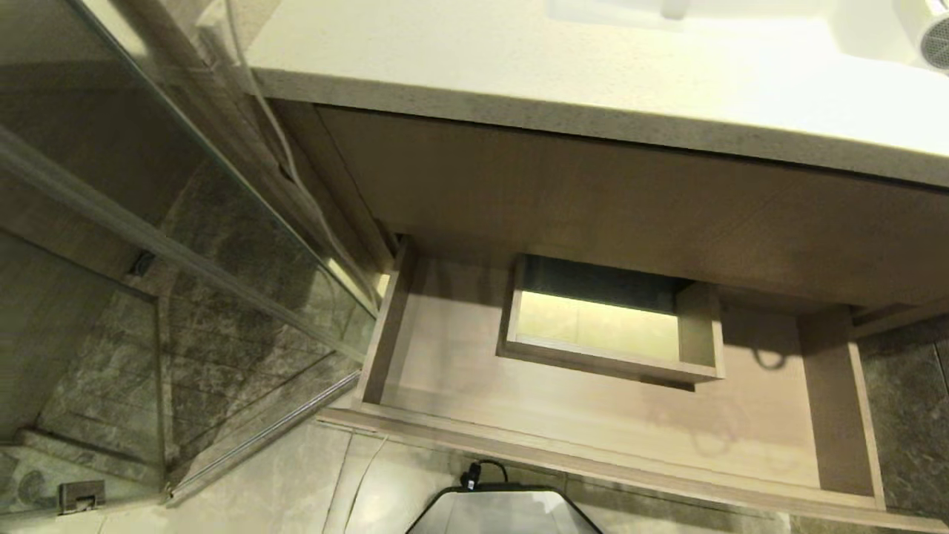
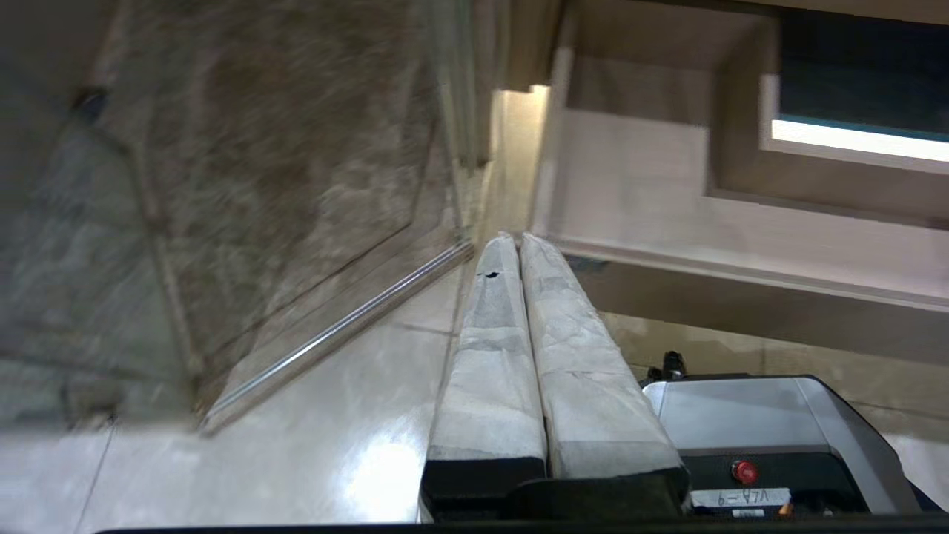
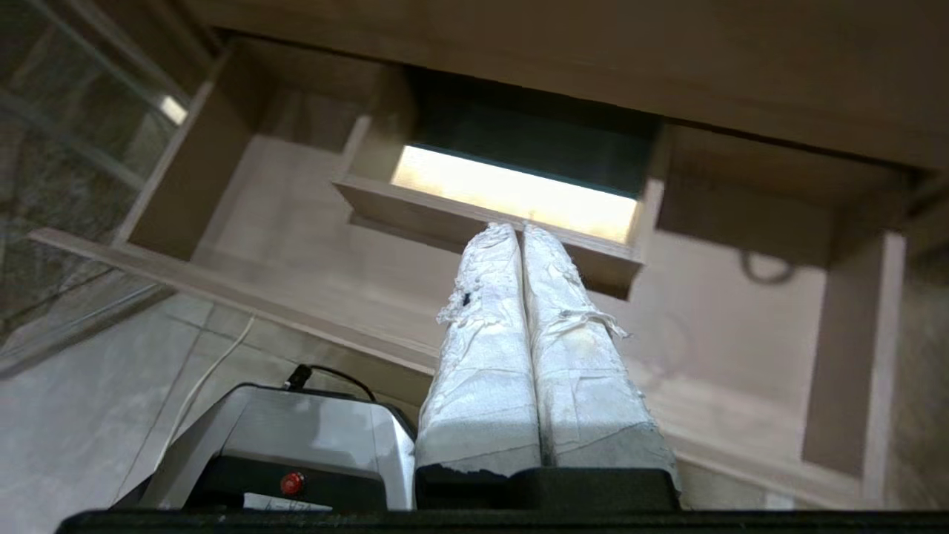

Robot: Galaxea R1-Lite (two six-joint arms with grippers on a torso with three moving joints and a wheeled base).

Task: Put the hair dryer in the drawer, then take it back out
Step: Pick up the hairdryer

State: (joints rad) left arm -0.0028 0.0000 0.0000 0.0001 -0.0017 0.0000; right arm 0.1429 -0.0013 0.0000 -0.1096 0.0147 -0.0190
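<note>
A pale speckled stone countertop (image 1: 563, 67) is running across above a plain wood panel (image 1: 593, 200). A glass shower door (image 1: 185, 245) with a metal frame is standing beside the vanity, dark marbled tile (image 1: 96, 356) showing behind it. Glossy beige floor tiles (image 2: 296, 445) are catching light glare. A white cord (image 1: 259, 96) is hanging down the wall.

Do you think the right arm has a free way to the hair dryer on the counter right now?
Probably yes: the hair dryer lies uncovered at the countertop's far right, but the right gripper hangs shut low before the open drawer, so it must rise first.
</note>
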